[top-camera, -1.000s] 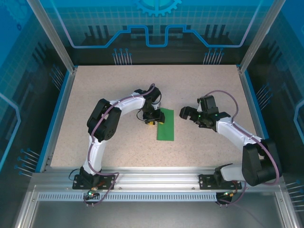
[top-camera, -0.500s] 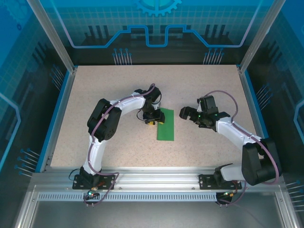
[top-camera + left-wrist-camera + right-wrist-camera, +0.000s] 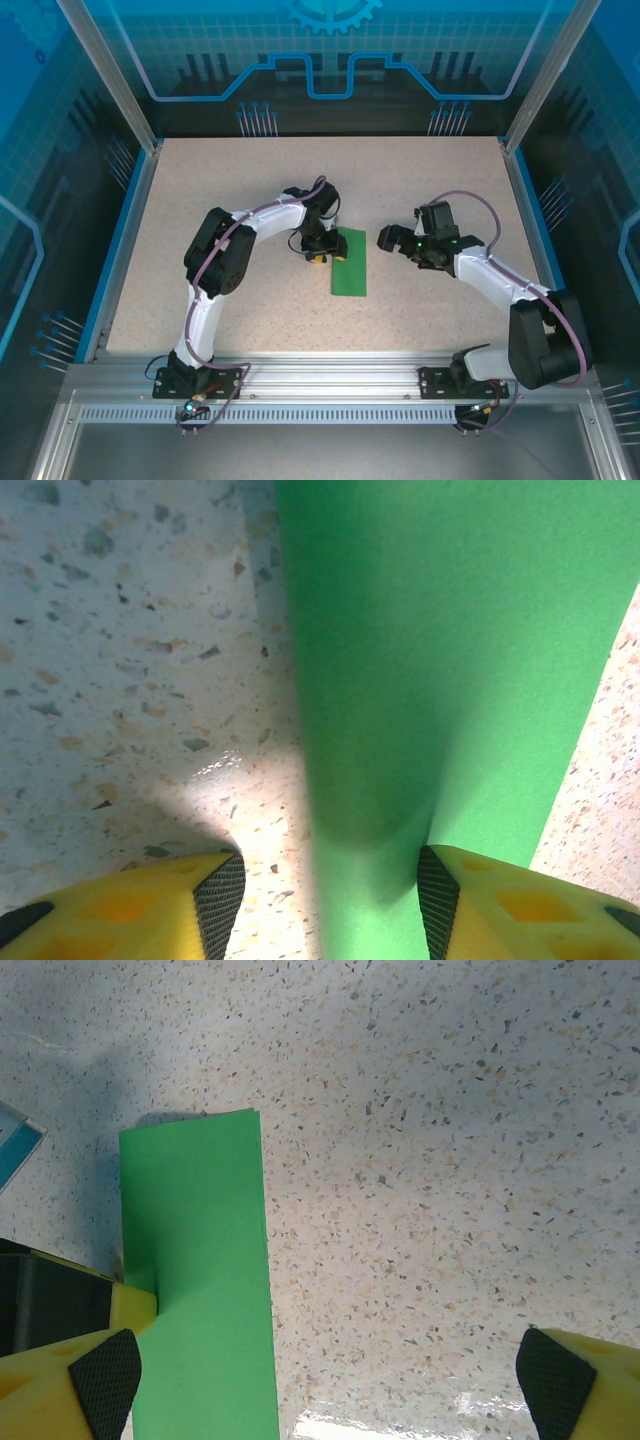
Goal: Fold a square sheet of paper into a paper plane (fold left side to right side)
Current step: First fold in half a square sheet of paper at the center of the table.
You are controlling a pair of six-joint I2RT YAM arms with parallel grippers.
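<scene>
1. Square sheet of paper (image 3: 349,262), folded to a narrow strip, flat on table (image 3: 220,190); left gripper (image 3: 318,257) at its left edge, right gripper (image 3: 388,240) just off its right; nothing shifted since a second ago.
2. Left wrist: fingers (image 3: 222,900) parted astride sheet's edge, clamping nothing.
3. Right wrist: jaws wide, released; sheet lower left.

I find no word, number or brand that I can read anywhere here. The nearest thing to a sign is a pale blue gear emblem (image 3: 331,12) on the back wall (image 3: 430,45), with an angular blue line (image 3: 330,78) drawn below it on the same wall; neither carries letters.
</scene>
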